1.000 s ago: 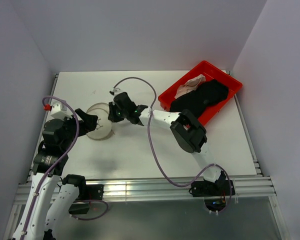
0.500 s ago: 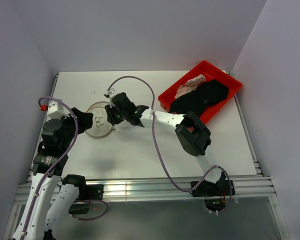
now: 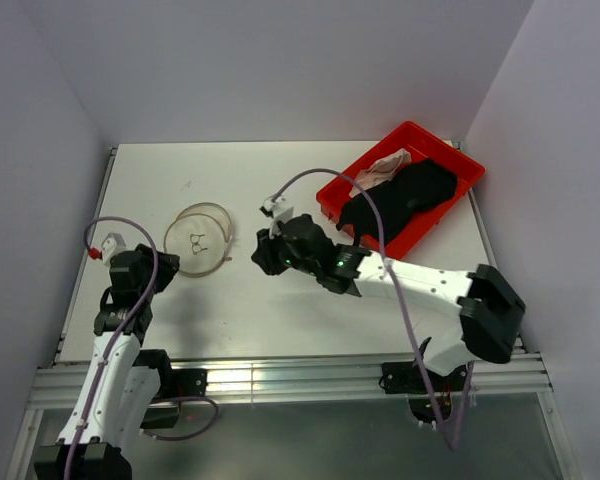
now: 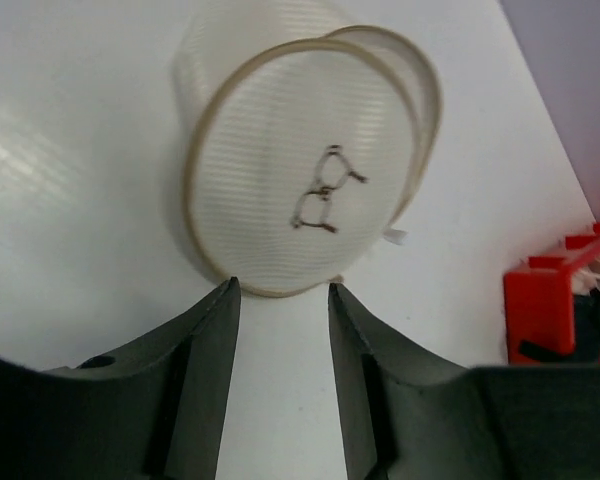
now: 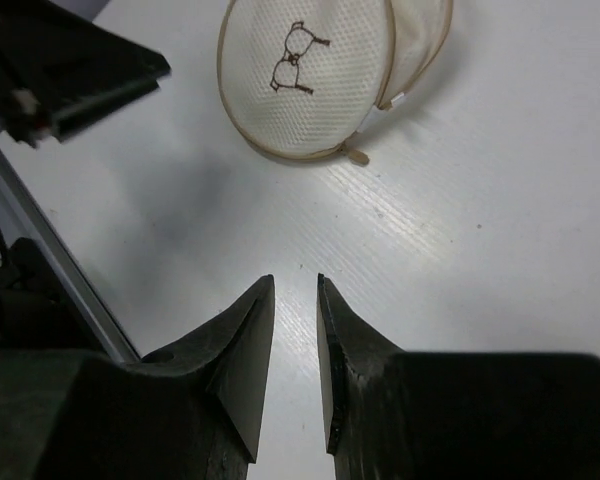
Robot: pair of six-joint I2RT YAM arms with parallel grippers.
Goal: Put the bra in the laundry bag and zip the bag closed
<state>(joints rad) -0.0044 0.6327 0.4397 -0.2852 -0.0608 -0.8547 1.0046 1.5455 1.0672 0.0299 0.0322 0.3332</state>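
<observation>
Bag on desk, both sets of jaws empty.

Laundry bag [image 3: 198, 240] lay collapsed on the desk [image 3: 280, 310], left of centre. Its mesh lid faced up with the dark squiggle mark [image 4: 322, 190] showing, and the lid ring sat offset from a second ring behind it. Left jaws stood moderately apart, gripping nothing, tips just short of the bag's edge. Right jaws were parted by a narrow slit only, gripping nothing, over bare desk right of the bag. Pale pink garment [image 3: 380, 170] and black garment [image 3: 400, 197] sat in the red tray [image 3: 412, 127] at far right; could not tell which was the bra.
</observation>
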